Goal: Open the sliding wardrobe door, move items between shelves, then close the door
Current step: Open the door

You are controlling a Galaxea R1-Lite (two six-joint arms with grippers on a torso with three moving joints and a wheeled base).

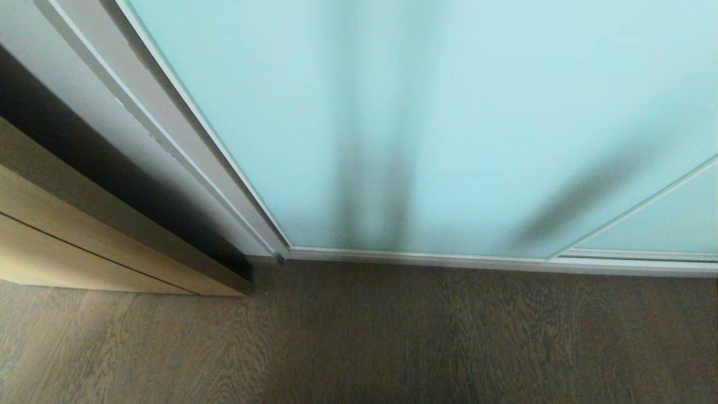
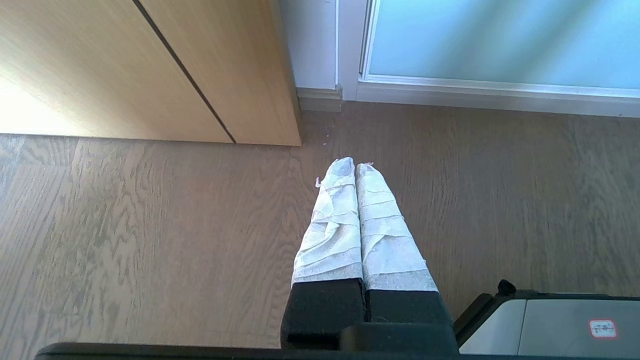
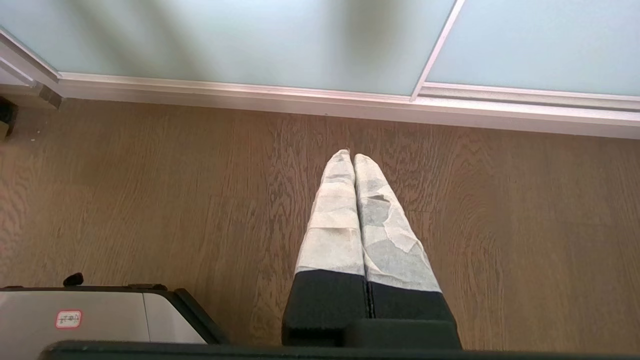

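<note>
Straight ahead of you stands the sliding wardrobe door [image 1: 449,123], its frosted aqua glass reaching down to the bottom rail at the wooden floor [image 1: 392,336], and as far as the head view shows it is closed against the frame on your left. A second glass panel [image 1: 662,224] overlaps it on the right. Beside the frame, a light wood door [image 1: 84,247] stands apart from the wardrobe. Both arms hang low over the floor: the left gripper [image 2: 356,167] and the right gripper [image 3: 352,157] each have their wrapped jaws pressed together, holding nothing. No shelf or item is visible yet. Judge the task as not begun: opening, moving and closing all remain.
</note>
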